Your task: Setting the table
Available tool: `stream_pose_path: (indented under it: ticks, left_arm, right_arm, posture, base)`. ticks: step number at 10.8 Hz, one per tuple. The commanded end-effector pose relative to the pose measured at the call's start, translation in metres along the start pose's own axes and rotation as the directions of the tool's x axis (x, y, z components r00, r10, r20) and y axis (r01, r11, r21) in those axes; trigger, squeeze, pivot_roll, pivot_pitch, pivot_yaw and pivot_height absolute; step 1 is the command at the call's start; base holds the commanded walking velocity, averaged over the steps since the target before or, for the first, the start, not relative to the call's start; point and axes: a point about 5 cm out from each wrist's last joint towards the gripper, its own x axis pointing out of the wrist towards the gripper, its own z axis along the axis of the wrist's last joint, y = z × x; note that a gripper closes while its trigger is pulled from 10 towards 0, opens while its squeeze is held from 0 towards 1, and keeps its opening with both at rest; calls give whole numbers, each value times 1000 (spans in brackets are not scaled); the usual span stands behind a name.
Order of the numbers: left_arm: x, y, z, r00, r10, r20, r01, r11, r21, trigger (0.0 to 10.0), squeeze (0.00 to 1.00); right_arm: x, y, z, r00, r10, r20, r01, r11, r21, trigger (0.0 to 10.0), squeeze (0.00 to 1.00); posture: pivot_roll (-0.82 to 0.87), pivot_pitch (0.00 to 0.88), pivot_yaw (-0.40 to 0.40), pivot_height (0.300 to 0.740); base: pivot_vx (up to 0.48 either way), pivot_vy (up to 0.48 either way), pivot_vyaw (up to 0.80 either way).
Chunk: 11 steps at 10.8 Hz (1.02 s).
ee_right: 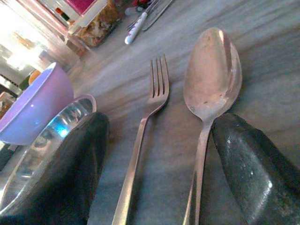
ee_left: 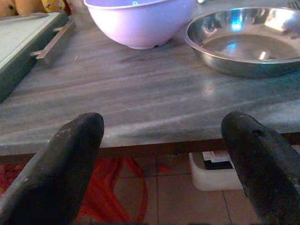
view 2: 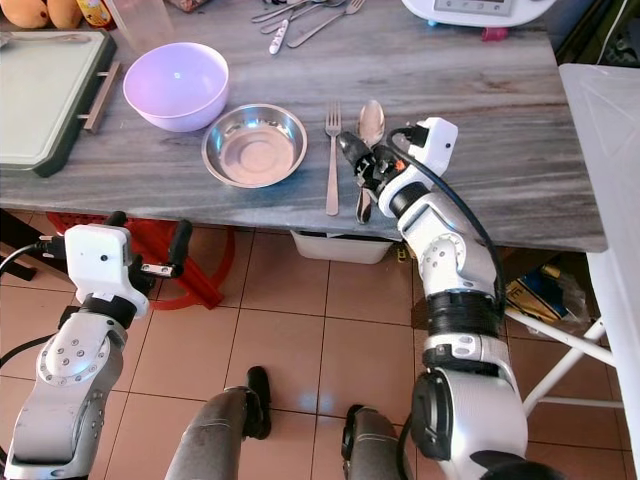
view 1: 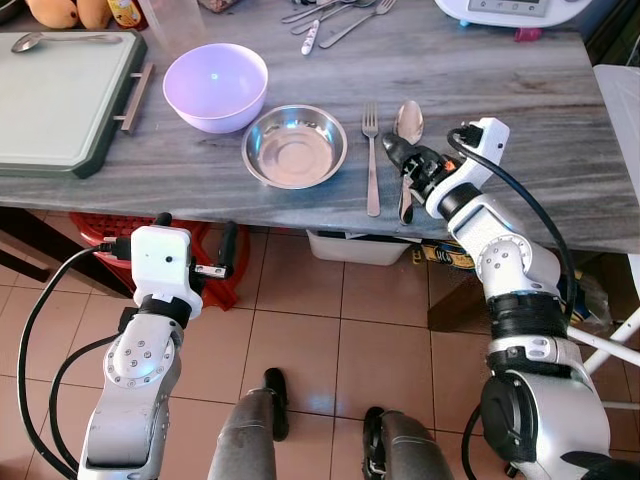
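On the grey marble table (view 1: 520, 150) a purple bowl (view 1: 215, 85) stands beside a round steel plate (view 1: 295, 146). A fork (view 1: 372, 160) lies right of the plate, and a spoon (view 1: 407, 130) lies right of the fork. My right gripper (view 1: 402, 166) hovers low over the spoon (ee_right: 213, 75), open, with the fork beyond its fingertips (ee_right: 253, 164). My left gripper (view 1: 196, 224) is open at the table's front edge and faces the bowl (ee_left: 140, 18) and plate (ee_left: 243, 44).
A green cutting board (view 1: 60, 90) with a spoon on it lies at the far left. Loose cutlery (view 1: 335, 20) and a white appliance (view 1: 510, 12) sit at the back. Under the table stand a red stool (view 1: 110, 230) and a white tub (view 1: 355, 248). White furniture (view 1: 620, 110) stands to the right.
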Motion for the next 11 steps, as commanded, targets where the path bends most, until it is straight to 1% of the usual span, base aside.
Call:
stream_pose_path:
  ticks: [1, 3, 8, 11]
  left_arm:
    - [-4, 4, 0, 1000, 13, -10, -13, 1000, 0, 10000, 0]
    - [-4, 3, 0, 1000, 12, -10, -12, 1000, -1, 10000, 0]
    - [-3, 3, 0, 1000, 13, -8, -13, 1000, -2, 10000, 0]
    - [-3, 2, 0, 1000, 13, -9, -14, 1000, -6, 10000, 0]
  right_arm:
    - [3, 3, -15, 998, 5, -59, -4, 1000, 16, 10000, 0]
    - [5, 3, -14, 999, 4, -54, -4, 1000, 17, 10000, 0]
    - [14, 14, -14, 999, 32, -42, -30, 999, 35, 10000, 0]
    - [15, 12, -13, 999, 27, -34, -26, 999, 30, 10000, 0]
  posture:
    - [91, 326, 56, 740]
    - [89, 326, 54, 740]
    - [93, 325, 53, 740]
    - [89, 325, 50, 740]
  base:
    - [0, 0, 0]
    - [0, 0, 0]
    - [0, 0, 0]
    - [0, 0, 0]
